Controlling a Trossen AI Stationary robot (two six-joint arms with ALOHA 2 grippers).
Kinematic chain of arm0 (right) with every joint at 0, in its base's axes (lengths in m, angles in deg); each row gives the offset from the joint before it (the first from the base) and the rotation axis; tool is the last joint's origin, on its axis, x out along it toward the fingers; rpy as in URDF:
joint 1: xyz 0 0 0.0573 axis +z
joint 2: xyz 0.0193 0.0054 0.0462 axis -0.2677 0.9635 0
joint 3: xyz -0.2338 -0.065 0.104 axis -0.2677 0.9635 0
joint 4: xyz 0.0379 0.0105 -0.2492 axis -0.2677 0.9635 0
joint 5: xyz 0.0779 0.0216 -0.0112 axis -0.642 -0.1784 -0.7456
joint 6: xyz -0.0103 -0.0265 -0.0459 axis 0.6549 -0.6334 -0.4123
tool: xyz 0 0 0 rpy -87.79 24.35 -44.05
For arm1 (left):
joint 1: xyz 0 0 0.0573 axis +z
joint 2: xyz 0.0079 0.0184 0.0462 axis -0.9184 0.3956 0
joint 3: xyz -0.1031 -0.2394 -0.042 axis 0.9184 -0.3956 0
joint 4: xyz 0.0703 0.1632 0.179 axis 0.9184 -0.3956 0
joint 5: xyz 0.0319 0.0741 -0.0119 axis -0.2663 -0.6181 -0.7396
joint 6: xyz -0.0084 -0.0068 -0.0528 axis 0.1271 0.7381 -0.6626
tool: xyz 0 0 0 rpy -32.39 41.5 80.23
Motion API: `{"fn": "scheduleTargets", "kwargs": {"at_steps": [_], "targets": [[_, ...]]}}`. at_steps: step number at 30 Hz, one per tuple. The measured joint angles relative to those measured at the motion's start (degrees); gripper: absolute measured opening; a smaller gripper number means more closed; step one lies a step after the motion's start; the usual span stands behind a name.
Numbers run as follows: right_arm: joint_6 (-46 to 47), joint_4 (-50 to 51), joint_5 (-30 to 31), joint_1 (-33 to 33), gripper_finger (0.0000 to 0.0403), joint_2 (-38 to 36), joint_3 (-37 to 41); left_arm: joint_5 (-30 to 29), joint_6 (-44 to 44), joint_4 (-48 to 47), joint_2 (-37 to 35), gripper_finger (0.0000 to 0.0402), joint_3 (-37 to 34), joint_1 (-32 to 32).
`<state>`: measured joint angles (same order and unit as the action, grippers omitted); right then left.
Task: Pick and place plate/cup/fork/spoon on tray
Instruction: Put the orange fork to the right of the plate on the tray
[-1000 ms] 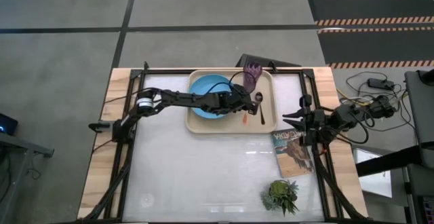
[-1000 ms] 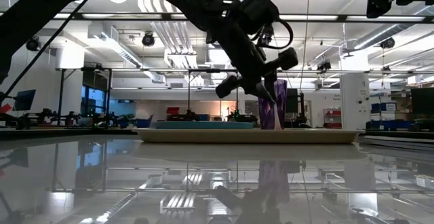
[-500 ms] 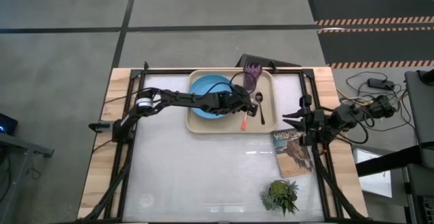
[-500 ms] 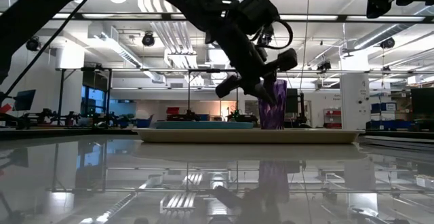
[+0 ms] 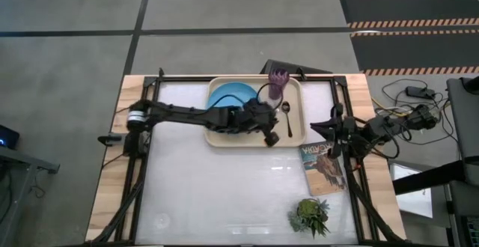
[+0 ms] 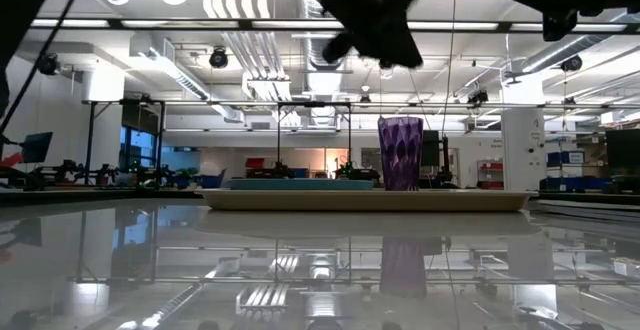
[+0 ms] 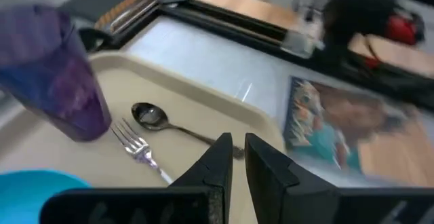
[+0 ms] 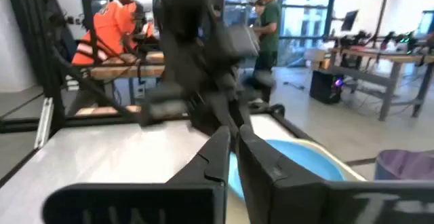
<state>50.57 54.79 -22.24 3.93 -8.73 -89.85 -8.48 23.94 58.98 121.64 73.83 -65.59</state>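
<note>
The whole table (image 5: pixel 239 194) is seen from straight overhead in the high view. In the low view it is looked across level, at surface height, toward the room beyond. The tray (image 7: pixel 230 108) is viewed closely, slanting down, from the left wrist camera. A level look toward the tray and the other arm is given from the right wrist. The cup (image 5: pixel 278 78) is shared by all four views.

Glossy tabletop (image 6: pixel 300 260) mirrors the translucent ribbed cup (image 6: pixel 400 153).
</note>
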Motion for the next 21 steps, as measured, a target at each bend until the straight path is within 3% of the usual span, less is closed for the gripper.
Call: {"fn": "scheduleTargets", "kwargs": {"at_steps": [7,12,17,21], "targets": [[8.22,-0.75,0.41,0.02,0.0008,6.48,0.04,-1.41,10.28,1.44,-12.82,0.0022,-11.22,-6.05],[15.47,-3.44,0.66,0.0,0.0008,12.21,0.04,-1.46,14.99,8.95,-22.88,0.0022,-23.53,-8.46],[23.05,-7.4,1.97,-0.2,0.0008,17.66,0.02,-1.49,15.44,15.84,-32.04,0.0022,-34.51,-8.68],[29.16,-3.77,1.53,-2.09,0.0008,21.72,-2.81,-1.91,16.05,20.68,-37.95,0.0022,-41.46,-8.05]]}}
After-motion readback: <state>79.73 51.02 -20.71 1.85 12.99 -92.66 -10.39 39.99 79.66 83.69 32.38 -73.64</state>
